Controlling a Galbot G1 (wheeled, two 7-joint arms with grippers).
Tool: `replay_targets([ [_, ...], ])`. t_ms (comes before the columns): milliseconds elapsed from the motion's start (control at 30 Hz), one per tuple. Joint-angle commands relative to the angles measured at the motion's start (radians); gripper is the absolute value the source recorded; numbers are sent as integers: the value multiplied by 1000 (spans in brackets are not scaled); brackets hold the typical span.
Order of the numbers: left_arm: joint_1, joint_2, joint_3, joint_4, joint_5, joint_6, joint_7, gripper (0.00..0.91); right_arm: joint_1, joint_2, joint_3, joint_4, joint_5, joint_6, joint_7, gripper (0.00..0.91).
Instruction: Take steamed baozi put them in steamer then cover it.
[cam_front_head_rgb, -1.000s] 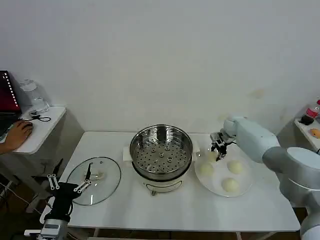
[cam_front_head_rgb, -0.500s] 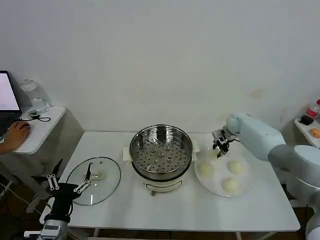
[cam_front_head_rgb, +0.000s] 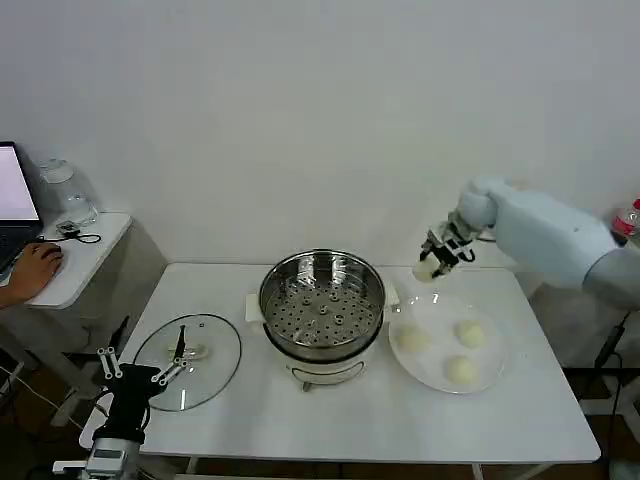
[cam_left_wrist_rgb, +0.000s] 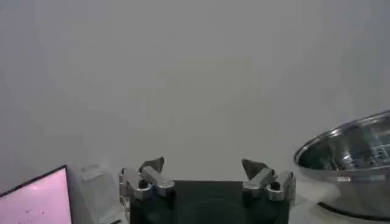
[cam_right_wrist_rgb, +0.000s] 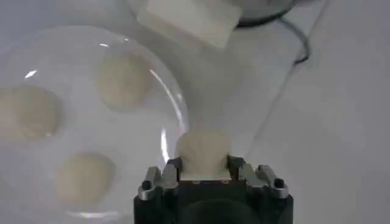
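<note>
- Head view puts our right gripper up in the air above the far edge of the plate, fingers clamped on one baozi.
- Three more buns lie on the plate; the steamer stands open and empty just beside it.
- We should carry the bun level across the steel rim, high enough to clear it, and lower it onto the perforated tray toward one side, leaving room for the others.
- We should keep the squeeze light; the bun looks soft.
- Our left gripper waits by the cover, fingers apart.
</note>
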Motion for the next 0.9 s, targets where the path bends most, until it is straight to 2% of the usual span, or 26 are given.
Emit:
replay_targets([
  [33, 2, 0, 1, -1, 0, -1, 1, 907, 162, -40, -64, 245, -21, 25, 2, 524],
  [167, 4, -2, 0, -4, 1, -1, 0, 907, 184, -15, -62, 325, -39, 37, 16, 524],
  [400, 14, -8, -4, -11, 2, -4, 0, 907, 154, 49, -44, 415, -154, 82, 49, 524],
  [733, 14, -10, -17, -8, 3, -4, 1, 907, 31, 148, -4, 332, -333, 147, 83, 524],
  [900, 11, -9, -29, 2, 1, -4, 0, 907, -47, 181, 15, 257, -450, 205, 109, 524],
])
